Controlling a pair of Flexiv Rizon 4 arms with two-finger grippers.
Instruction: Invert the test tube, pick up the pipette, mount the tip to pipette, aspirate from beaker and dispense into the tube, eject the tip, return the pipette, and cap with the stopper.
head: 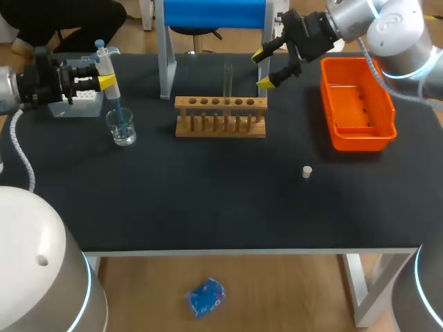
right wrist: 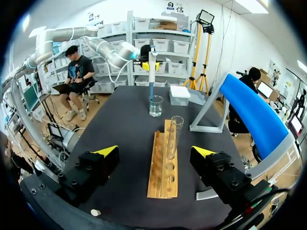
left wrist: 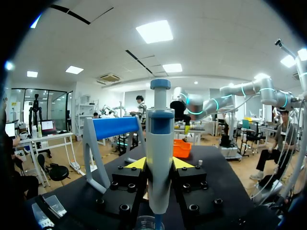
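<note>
Pipette [head: 109,68] stands upright in the left claw [left wrist: 159,164], which is clenched on its barrel from both sides. In the left wrist view the barrel hides the gap between the yellow tips. Its lower end drops out of that view, where only a sliver of the beaker [head: 122,128] rim shows. From the head view the slim bluish lower part reaches down into the beaker. Whether it meets any liquid is hard to make out through the glass. The white tip box [head: 77,104] sits behind the beaker and is partly covered by the left claw.

The test tube [head: 228,79] stands mouth-up in a middle hole of the wooden rack [head: 220,116]. It is faint against the background in the head view and clearer in the right wrist view. The right claw [head: 264,68] hangs behind the rack's right end with its fingers spread wide and released, apart from the tube. Just beside it on the right lies the orange bin [head: 331,104], whose far end is covered by the right arm. A stand with a blue bar [head: 214,14] rises behind the rack, its top cut off. The small pale stopper [head: 307,171] rests alone on the dark tabletop [head: 208,200], in front of the bin and well apart from the rack. Print on the pipette and tip box is too small to tell.
</note>
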